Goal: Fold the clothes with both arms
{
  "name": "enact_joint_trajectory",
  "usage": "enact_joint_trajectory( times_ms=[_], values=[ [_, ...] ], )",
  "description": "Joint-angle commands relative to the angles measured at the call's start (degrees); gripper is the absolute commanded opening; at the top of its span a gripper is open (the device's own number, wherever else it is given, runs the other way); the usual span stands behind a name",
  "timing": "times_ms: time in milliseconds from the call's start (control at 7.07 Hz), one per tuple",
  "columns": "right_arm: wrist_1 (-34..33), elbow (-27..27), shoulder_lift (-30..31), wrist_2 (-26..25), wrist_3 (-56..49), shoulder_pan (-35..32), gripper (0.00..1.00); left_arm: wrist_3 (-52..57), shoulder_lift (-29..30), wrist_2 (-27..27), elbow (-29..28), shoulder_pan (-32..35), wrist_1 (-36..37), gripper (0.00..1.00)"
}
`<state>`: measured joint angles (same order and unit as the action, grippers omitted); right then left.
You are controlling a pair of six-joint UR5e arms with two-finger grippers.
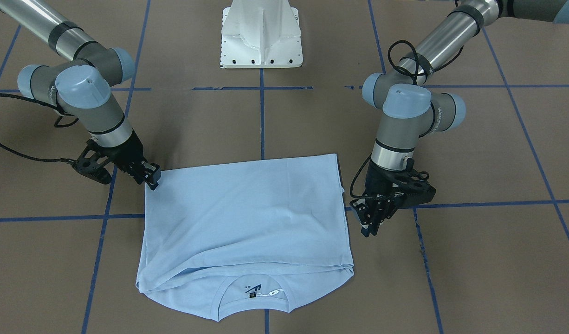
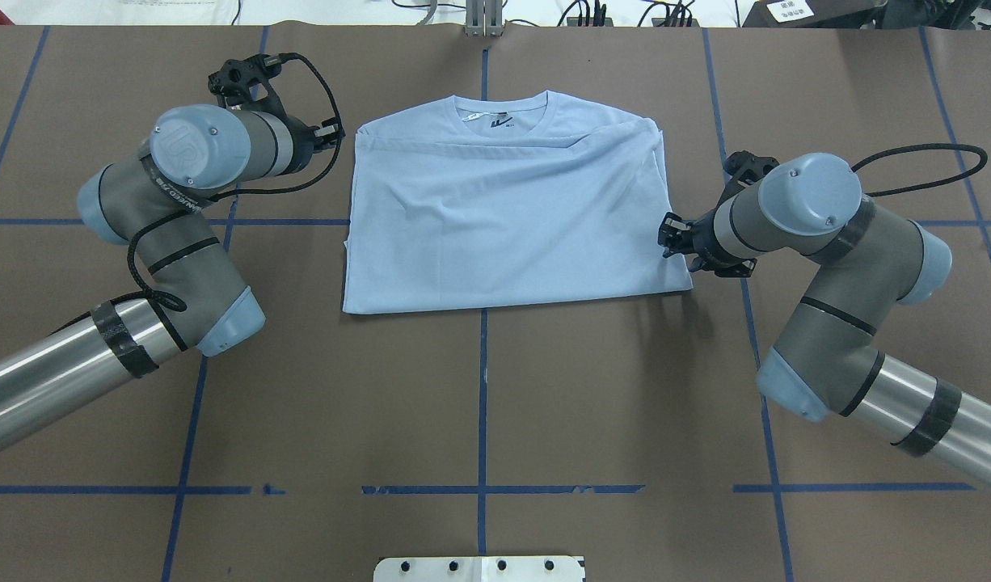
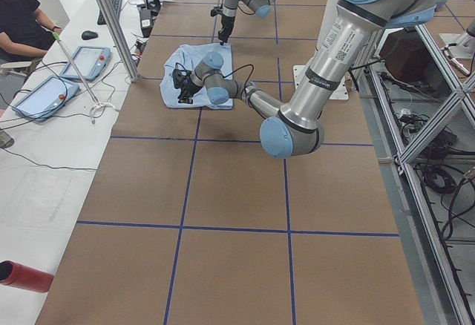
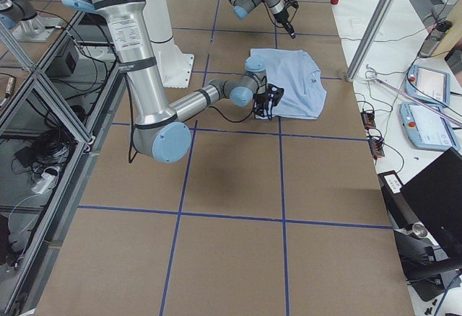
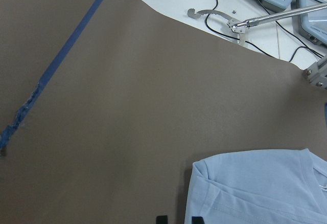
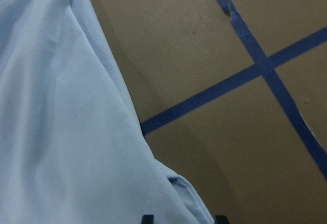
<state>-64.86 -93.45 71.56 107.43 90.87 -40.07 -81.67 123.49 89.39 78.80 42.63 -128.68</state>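
On the brown table (image 2: pixel 479 388) the light blue T-shirt (image 2: pixel 503 218) lies folded flat, collar (image 2: pixel 502 107) away from the robot. The right gripper (image 1: pixel 151 181), jaws spread over a near corner, may pinch only one layer and skew the fold. The left gripper (image 1: pixel 371 228), jaws slightly parted and empty, could miss its edge. The shirt's front is folded out of sight, and the label (image 1: pixel 253 293) is unreadable.

Front-facing camera looks steeply down over the T-shirt (image 1: pixel 247 208) toward the pedestal base (image 1: pixel 261 37); overhead camera looks the opposite way from behind that base; side cameras stand far off at opposite ends of the table (image 3: pixel 237 266), T-shirt small in both; each wrist camera hangs close over one T-shirt edge.
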Motion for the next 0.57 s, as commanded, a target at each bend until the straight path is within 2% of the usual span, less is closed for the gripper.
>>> enact_joint_trajectory(
  times_ms=[0, 425],
  values=[
    [0.0, 0.0, 0.5, 0.1, 0.0, 1.0, 0.54, -0.1, 0.0, -0.1, 0.0, 0.0, 0.0, 0.29],
    [0.0, -0.1, 1.3, 0.1, 0.0, 1.3, 0.55, -0.9, 0.0, -0.1, 0.0, 0.0, 0.0, 0.29]
  ],
)
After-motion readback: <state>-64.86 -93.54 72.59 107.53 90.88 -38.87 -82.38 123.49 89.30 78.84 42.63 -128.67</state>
